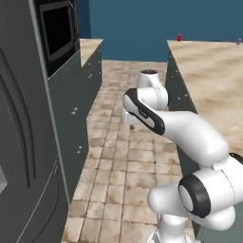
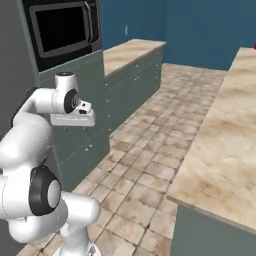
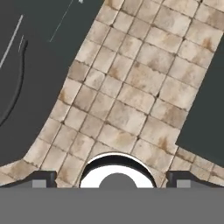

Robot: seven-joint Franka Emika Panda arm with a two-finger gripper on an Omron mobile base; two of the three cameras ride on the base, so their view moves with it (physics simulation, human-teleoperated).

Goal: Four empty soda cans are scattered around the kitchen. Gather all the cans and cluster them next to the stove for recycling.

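Note:
A red soda can [image 1: 179, 37] stands at the far end of the beige counter [image 1: 213, 71] on the right, and its edge also shows as a red sliver [image 2: 254, 47]. A purple-pink soda can [image 1: 238, 41] stands further right on the same counter. My gripper [image 1: 132, 124] hangs over the tan tiled floor in the aisle, far from both cans, pointing down. In the hand view its fingertips [image 3: 41, 178] stand wide apart, so the gripper [image 3: 111, 179] is open and holds nothing. The stove is out of view.
A dark grey fridge [image 1: 23, 142] fills the left side. Beyond it stand a black-panelled built-in microwave [image 2: 62, 27] and grey-green cabinets [image 1: 71, 114] with a beige counter [image 2: 127, 52]. The tiled aisle [image 1: 118, 156] runs forward between them and the right counter.

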